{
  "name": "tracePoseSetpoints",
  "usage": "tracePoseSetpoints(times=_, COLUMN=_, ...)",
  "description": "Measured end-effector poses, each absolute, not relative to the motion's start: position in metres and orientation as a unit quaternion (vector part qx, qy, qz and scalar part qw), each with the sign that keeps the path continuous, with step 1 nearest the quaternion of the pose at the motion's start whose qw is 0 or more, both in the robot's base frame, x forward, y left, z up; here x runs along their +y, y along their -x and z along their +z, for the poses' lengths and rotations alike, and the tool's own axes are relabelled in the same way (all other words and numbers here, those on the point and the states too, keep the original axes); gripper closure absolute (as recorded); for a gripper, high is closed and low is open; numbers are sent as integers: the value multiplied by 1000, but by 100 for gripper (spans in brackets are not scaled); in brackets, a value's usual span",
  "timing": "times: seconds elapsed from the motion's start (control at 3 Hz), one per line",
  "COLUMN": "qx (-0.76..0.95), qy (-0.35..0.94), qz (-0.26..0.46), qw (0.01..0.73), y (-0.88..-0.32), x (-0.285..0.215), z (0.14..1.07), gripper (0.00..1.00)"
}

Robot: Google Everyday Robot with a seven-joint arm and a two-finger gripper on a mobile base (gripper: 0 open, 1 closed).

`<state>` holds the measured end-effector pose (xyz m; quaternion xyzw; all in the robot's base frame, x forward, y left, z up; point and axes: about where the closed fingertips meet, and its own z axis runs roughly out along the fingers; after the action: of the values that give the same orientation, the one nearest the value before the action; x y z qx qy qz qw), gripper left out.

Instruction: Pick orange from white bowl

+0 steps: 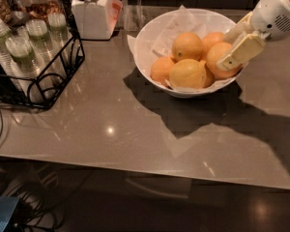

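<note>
I read this as a kitchen or break-room snack counter. A glossy grey countertop (111,110) carries a white bowl (150,33) lined with paper and heaped with oranges (186,74). Beside it stand a black wire rack (63,76) of clear plastic cups (21,50) with green markings, a white lidded jar (92,13) and a glass jar (36,6) of brown dry food. Loose cables (34,207) lie below the counter edge. My gripper (234,47) hangs at the bowl's right rim.
</note>
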<state>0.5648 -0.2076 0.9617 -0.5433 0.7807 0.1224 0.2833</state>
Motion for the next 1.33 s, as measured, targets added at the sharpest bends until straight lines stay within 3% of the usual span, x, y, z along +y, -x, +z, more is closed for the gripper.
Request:
tracePoseSetpoints(times=0.33, qx=785, qy=539, qz=129, qw=275, y=-572, x=-208, z=954, gripper=27)
tracePoseSetpoints(times=0.67, qx=793, qy=532, qz=138, qw=264, y=-584, x=-211, z=944, gripper=8)
tracePoseSetpoints(times=1.33, qx=796, qy=527, qz=143, qw=260, y=-587, x=-213, z=939, gripper=10)
